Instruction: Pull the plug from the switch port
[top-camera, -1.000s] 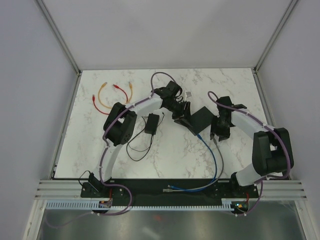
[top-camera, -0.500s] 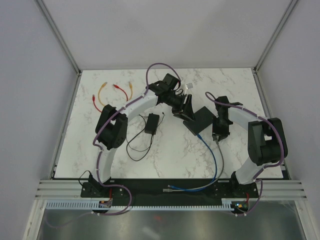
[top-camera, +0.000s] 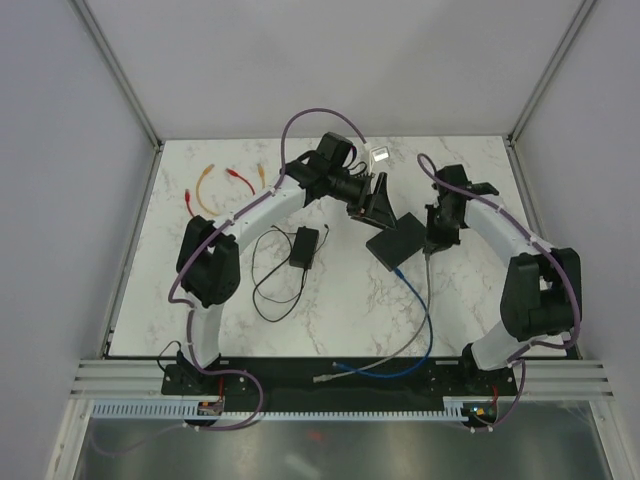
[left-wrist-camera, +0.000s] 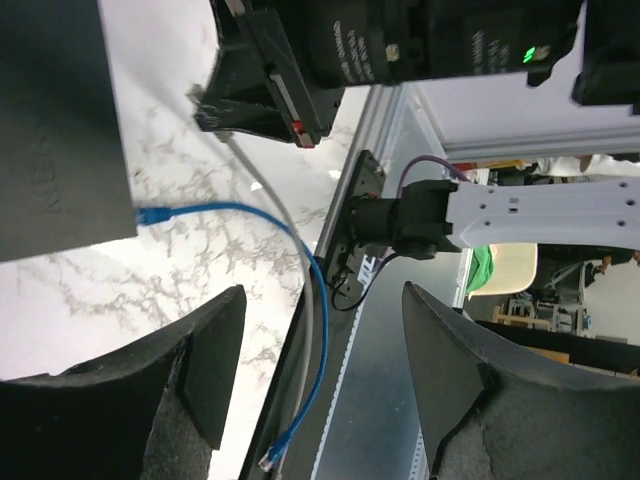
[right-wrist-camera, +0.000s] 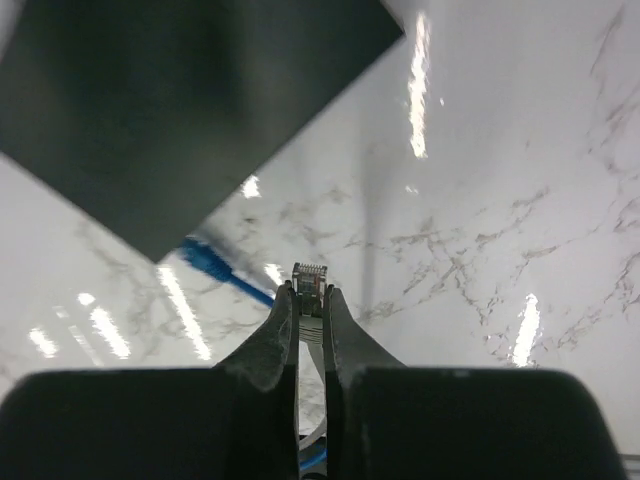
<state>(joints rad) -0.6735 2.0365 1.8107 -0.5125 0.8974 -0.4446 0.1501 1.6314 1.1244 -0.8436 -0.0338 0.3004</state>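
Note:
The switch (top-camera: 397, 240) is a flat black box lying mid-table; it also shows in the right wrist view (right-wrist-camera: 180, 110) and the left wrist view (left-wrist-camera: 50, 130). A blue cable's plug (right-wrist-camera: 205, 257) sits in its near edge. My right gripper (right-wrist-camera: 310, 292) is shut on a grey cable's plug (right-wrist-camera: 311, 277), which is free of the switch and held over bare marble just right of it. In the top view this gripper (top-camera: 430, 240) is at the switch's right corner. My left gripper (top-camera: 376, 205) hangs open and empty at the switch's far-left corner, its fingers (left-wrist-camera: 215, 350) wide apart.
A small black power brick (top-camera: 305, 245) with a thin black cord (top-camera: 275, 295) lies left of the switch. Short orange and red cables (top-camera: 225, 185) lie at the far left. The blue cable (top-camera: 425, 330) and grey cable (top-camera: 424, 285) trail to the near edge rail.
My right gripper has moved toward the far side with the grey plug, now clear of the switch. My left gripper has drawn back toward the far side, off the switch's left side.

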